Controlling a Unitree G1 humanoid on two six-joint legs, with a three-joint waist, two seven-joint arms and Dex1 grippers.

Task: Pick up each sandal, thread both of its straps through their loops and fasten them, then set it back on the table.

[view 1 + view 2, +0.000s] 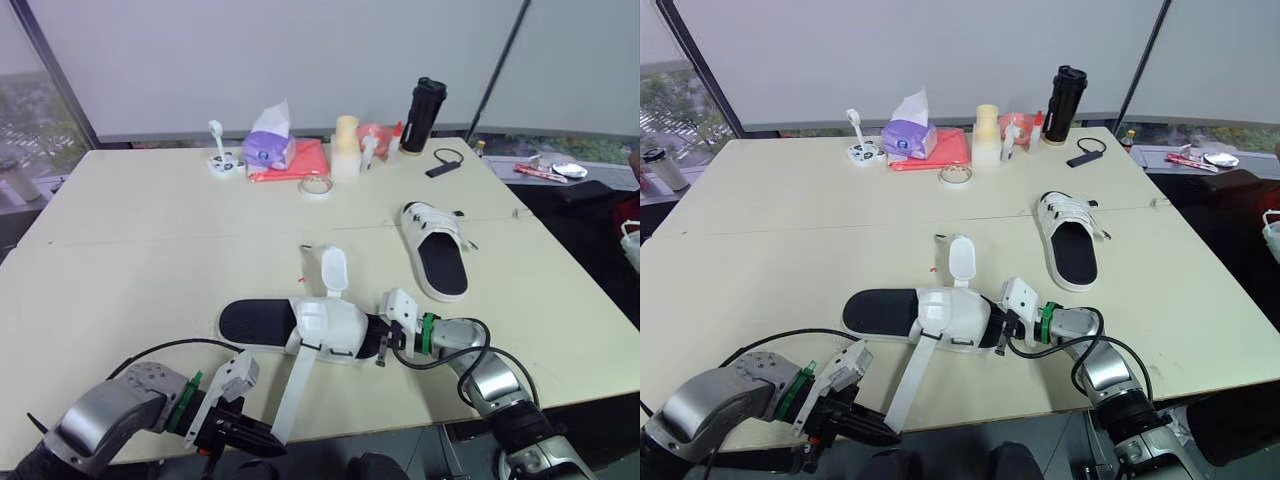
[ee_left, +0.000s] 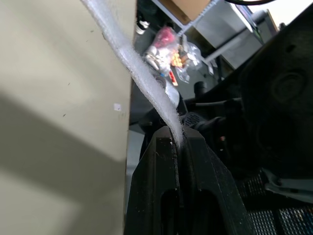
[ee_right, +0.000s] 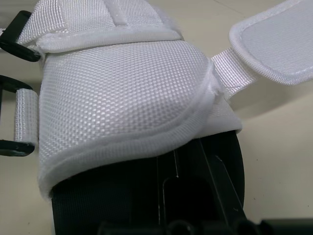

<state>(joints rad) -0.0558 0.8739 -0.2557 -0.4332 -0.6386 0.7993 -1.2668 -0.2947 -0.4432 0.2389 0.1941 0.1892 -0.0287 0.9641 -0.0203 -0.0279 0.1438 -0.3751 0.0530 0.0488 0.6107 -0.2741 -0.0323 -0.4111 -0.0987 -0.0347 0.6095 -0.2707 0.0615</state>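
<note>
While pinching the tip of the long strap (image 1: pixel 297 385) tight between the left fingers (image 2: pixel 156 186), just off the bench (image 1: pixel 150 230) edge on the robot's side of the near sandal (image 1: pixel 330 322), looks like mid-threading. Next: steer that tip into a black loop (image 3: pixel 22 53) on that sandal. Can't tell the grip of the right gripper (image 1: pixel 385 338), buried in its toe end. Far sandal (image 1: pixel 437 250) beyond it, maybe done already.

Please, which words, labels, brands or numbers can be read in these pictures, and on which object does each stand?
None can be read.
Purple tissue pack: pale marking on its front, too blurred to read.
Red packet beyond the table's right edge: too small to read.
</note>
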